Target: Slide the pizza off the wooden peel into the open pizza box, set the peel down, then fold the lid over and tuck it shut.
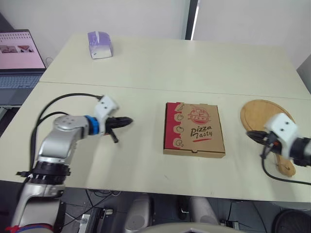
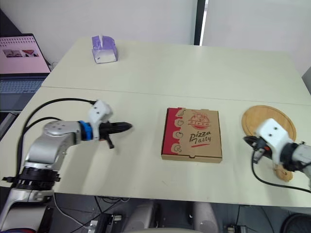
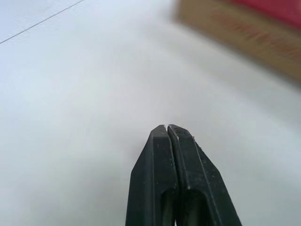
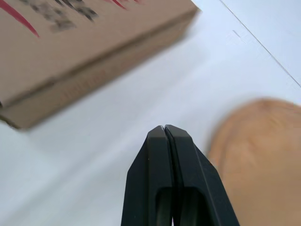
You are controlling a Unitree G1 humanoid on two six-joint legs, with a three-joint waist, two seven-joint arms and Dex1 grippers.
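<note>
The desk [image 1: 146, 68] is two pale tops butted together, with the seam [image 1: 146, 89] running across it from left to right. The pizza box [image 1: 194, 128] lies on the near top, about in the middle. Its lid is down flat, with the red printed band along its left side. A narrow strip of bare desk separates the box's front wall from the desk's near edge.

The wooden peel [image 1: 262, 114] lies flat to the right of the box, apart from it and close to the desk's right edge. Its handle runs toward the near edge and is partly hidden under the right arm.

There is wide open room to the left of the box, and most of the far top is open too. A purple tissue box [image 1: 99, 45] sits at the far left corner. A laptop [image 1: 17, 56] stands beyond the left edge.

The left claw [image 1: 127, 121] points toward the box from the left, well apart from it. Its two black fingers are pressed together on nothing. It is low over bare desk, but whether it touches the surface cannot be told.

The right claw [image 1: 250, 133] also has its fingers pressed together and empty. It is over the gap between box and peel, just beside the peel's round rim. In the right wrist view a corner of the box lies ahead of the tips.
</note>
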